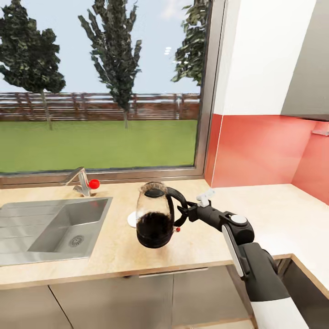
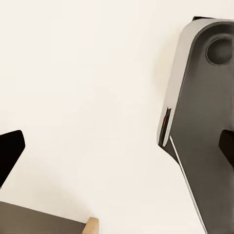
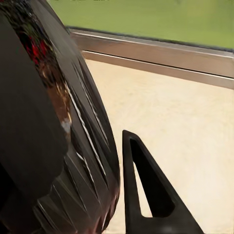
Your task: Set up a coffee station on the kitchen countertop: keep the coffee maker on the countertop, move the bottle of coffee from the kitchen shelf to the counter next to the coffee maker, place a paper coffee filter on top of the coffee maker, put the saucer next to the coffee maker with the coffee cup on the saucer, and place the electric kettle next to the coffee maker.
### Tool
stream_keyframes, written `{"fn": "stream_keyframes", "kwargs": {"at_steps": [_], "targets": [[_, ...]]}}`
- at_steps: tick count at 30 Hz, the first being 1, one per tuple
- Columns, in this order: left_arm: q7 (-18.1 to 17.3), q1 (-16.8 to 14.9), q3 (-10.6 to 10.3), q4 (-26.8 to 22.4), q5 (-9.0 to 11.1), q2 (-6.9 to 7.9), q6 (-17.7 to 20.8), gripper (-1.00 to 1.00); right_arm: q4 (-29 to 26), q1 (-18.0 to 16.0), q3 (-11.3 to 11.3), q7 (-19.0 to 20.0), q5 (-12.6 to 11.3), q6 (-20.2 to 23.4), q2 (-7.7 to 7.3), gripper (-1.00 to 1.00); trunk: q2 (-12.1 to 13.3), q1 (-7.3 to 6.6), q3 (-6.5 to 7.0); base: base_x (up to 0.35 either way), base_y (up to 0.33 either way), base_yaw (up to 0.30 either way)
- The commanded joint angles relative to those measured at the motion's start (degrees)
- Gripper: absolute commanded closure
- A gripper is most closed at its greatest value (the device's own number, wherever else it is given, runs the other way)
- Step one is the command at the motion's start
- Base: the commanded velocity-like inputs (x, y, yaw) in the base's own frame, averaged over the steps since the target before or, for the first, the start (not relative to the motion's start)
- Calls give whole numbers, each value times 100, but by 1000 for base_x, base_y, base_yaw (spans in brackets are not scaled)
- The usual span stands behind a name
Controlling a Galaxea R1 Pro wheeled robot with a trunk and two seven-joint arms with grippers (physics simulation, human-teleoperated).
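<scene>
Above the kitchen countertop (image 1: 114, 256), right of the sink (image 1: 50, 228), the right hand (image 1: 183, 214) pinches the electric kettle (image 1: 155, 221) handle.

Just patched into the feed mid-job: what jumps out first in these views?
The electric kettle, dark and rounded, hangs mid-frame above the kitchen countertop, with the right gripper at its looped handle. A white round saucer peeks out just behind the kettle on its sink side. Left of them lies the steel sink, its tap tipped with a red knob, under a big window onto lawn and trees.
</scene>
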Motion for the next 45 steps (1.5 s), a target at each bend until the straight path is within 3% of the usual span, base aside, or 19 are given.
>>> {"fn": "stream_keyframes", "kwargs": {"at_steps": [1,7,16,22,26,39,45], "targets": [[12,-2,-51,3,39,-3,-21,-100,-7,-5,-2,51,40,17,3,100,-11,0,-9,-331,0,0],[20,-9,-48,-31,72,30,-27,-100,-6,-5,3,54,36,12,5,100,-11,0,-9,-331,0,23],[20,-19,-47,-55,112,35,-46,-100,1,-1,11,54,36,11,10,100,-11,0,1,-333,34,249],[13,-26,-53,-61,484,37,-47,-100,2,3,12,54,36,11,10,100,-11,0,23,-309,166,274],[11,-28,-58,-61,570,29,-55,-100,2,4,12,54,36,10,10,100,-11,0,38,-288,202,274],[3,-28,-66,-62,585,3,-82,-100,2,3,12,54,36,11,10,100,-11,0,87,-279,215,274],[-6,-28,-70,-68,590,-6,-84,-100,2,2,12,54,36,11,10,100,-11,0,110,-38,54,274]]}}
